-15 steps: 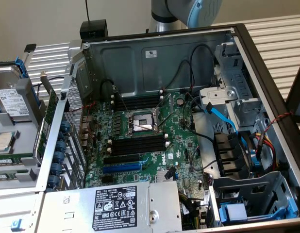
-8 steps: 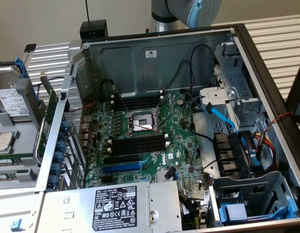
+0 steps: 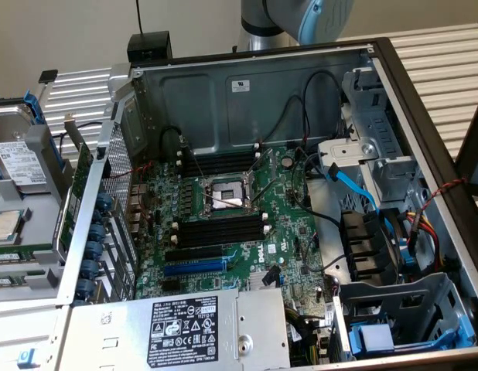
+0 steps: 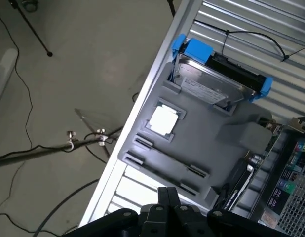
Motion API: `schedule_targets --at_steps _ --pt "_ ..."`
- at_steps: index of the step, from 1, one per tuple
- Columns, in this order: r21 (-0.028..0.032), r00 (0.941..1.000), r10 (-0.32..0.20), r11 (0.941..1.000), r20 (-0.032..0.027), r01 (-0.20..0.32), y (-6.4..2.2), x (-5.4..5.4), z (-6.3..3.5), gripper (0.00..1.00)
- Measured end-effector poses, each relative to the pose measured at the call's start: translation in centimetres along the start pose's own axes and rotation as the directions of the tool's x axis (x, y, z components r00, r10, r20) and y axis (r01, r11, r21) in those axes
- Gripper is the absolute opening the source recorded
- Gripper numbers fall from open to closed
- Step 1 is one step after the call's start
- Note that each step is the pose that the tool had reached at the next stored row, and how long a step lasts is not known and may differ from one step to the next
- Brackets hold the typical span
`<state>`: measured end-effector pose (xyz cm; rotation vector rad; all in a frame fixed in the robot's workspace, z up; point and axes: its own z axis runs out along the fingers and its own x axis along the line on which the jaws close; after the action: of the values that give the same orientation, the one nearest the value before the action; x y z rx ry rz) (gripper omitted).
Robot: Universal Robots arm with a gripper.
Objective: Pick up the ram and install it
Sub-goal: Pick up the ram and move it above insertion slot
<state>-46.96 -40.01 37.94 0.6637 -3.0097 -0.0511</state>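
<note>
In the exterior view, the ram [image 3: 19, 253] is lying in the gray parts tray [image 3: 39, 202] at that view's left, outside the computer case [image 3: 223, 85], with its long axis running roughly across.

In the wrist view, the tool [image 4: 168, 203] is hovering over that tray [image 4: 216, 148], beside the processor chip [image 4: 165, 120]. I cannot tell whether it is spread, and the ram is not showing clearly here.

The motherboard [image 3: 247, 232] bears a white "DELL" mark; the power supply's [image 3: 185, 328] label print is only partly readable.

My slatted metal table [image 3: 440, 54] carries 1 open computer case [image 3: 247, 85] and 1 grey parts tray [image 4: 211, 143].
</note>
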Motion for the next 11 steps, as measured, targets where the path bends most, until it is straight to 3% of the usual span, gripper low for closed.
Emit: schedule_targets --at_steps 6,11 --pt "0.0052 0.9941 -0.108 0.9941 -0.0052 0.108 0.00 0.00 0.00 0.10" --pt "0.0092 0.9800 -0.199 0.9800 -0.0099 0.199 0.00 0.00 0.00 0.10"
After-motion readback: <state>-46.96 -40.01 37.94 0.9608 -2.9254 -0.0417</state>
